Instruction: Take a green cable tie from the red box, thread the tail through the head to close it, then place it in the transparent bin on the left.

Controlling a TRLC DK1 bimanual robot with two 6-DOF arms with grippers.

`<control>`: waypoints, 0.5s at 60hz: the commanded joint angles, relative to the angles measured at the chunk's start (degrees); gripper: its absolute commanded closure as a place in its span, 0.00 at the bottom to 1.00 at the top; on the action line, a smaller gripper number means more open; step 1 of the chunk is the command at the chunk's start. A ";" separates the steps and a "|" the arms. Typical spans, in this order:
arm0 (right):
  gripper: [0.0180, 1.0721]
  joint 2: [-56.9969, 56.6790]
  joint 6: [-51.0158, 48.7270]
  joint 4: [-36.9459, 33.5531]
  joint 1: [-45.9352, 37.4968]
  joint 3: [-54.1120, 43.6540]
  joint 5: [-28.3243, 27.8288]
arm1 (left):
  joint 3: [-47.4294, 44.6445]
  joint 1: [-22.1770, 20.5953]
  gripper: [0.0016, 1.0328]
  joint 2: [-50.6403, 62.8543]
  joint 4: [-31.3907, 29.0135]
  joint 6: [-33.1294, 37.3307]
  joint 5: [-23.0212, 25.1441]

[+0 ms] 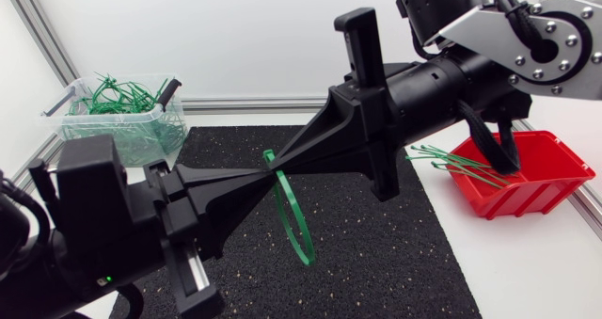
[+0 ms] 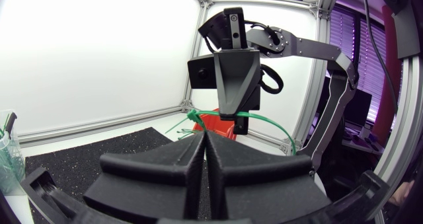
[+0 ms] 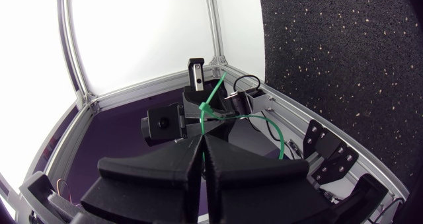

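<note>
Above the black mat (image 1: 376,253), my left gripper (image 1: 267,176) and right gripper (image 1: 283,163) meet tip to tip, both shut on one green cable tie (image 1: 299,220). The tie is bent into a loop that hangs below the tips, its head (image 1: 268,154) beside them. In the left wrist view, my left gripper (image 2: 203,135) is shut, with the tie (image 2: 268,121) running ahead to the right gripper (image 2: 236,113). In the right wrist view, the tie's tail (image 3: 213,98) rises from the shut right gripper (image 3: 202,142) toward the left gripper (image 3: 200,112).
The transparent bin (image 1: 122,135) with several green ties stands at the back left, off the mat. At the right is the red box (image 1: 536,183), also in the left wrist view (image 2: 215,126), with several ties (image 1: 451,164) sticking out over its left rim.
</note>
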 commanded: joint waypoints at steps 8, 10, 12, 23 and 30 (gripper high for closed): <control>0.95 3.43 0.50 0.96 -1.78 -1.80 1.34 | -0.30 -0.98 0.96 -1.85 1.53 1.47 0.46; 0.95 3.52 0.50 0.96 -1.78 -1.45 1.25 | -0.39 -1.33 0.96 -2.03 1.44 1.47 0.46; 0.95 3.61 0.50 0.96 -1.78 -1.01 1.25 | -0.48 -1.68 0.96 -2.03 1.36 1.47 0.29; 0.95 5.45 0.50 0.96 -1.78 -0.83 1.34 | -0.56 -1.95 0.95 -2.47 1.44 2.17 -0.94; 0.95 5.63 0.32 1.05 -2.66 -1.19 1.42 | -0.39 -2.21 0.95 -3.35 0.74 2.17 -0.94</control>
